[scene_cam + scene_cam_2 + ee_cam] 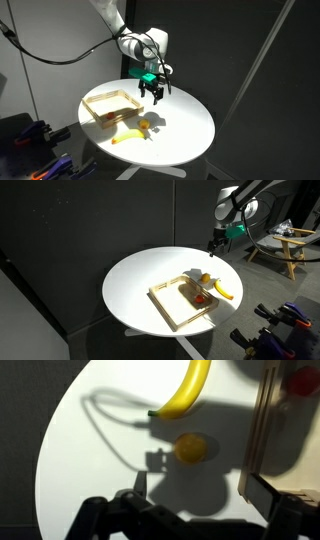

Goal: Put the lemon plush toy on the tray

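Observation:
The lemon plush toy [190, 448] is a small round yellow-orange lump lying on the white table between the tray and a banana toy. It shows in both exterior views [145, 125] [205, 279]. The light-wood tray [92, 103] [165, 303] stands beside it, and its rim shows at the right of the wrist view [262, 420]. My gripper [152, 92] [214, 248] [200, 490] is open and empty. It hangs above the table, some way from the lemon.
A curved yellow banana toy [185, 390] [130, 137] [224, 290] lies next to the lemon. A small red object [200, 299] [300, 380] sits inside the tray. The round white table [185, 125] ends close around these things. A cable's shadow crosses the tabletop.

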`<state>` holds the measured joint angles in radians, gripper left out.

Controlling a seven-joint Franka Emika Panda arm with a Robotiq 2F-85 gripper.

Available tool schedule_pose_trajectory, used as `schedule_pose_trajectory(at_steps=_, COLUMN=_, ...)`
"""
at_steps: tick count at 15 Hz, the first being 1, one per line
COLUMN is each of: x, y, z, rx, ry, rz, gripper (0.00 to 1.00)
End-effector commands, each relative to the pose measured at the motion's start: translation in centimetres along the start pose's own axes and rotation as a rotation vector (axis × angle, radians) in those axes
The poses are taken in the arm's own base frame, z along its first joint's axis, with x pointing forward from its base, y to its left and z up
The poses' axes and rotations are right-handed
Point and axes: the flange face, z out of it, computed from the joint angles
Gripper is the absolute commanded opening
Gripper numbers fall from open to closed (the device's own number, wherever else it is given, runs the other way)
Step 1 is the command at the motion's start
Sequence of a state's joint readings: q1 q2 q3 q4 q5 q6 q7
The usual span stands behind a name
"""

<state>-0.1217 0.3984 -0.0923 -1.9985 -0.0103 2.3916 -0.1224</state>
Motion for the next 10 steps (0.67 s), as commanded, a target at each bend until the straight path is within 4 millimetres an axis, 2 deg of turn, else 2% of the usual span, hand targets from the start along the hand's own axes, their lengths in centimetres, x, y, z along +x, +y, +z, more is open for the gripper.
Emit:
schedule_pose_trajectory(at_steps=1, x=0.13, y=0.02, z=-0.04, rx=0.0, ry=0.0, rz=0.0, gripper=1.0)
schedule_pose_trajectory(at_steps=10, x=0.36, y=-0.3, z=0.28, rx=0.013, ry=0.022, rz=-0.017, gripper=1.0)
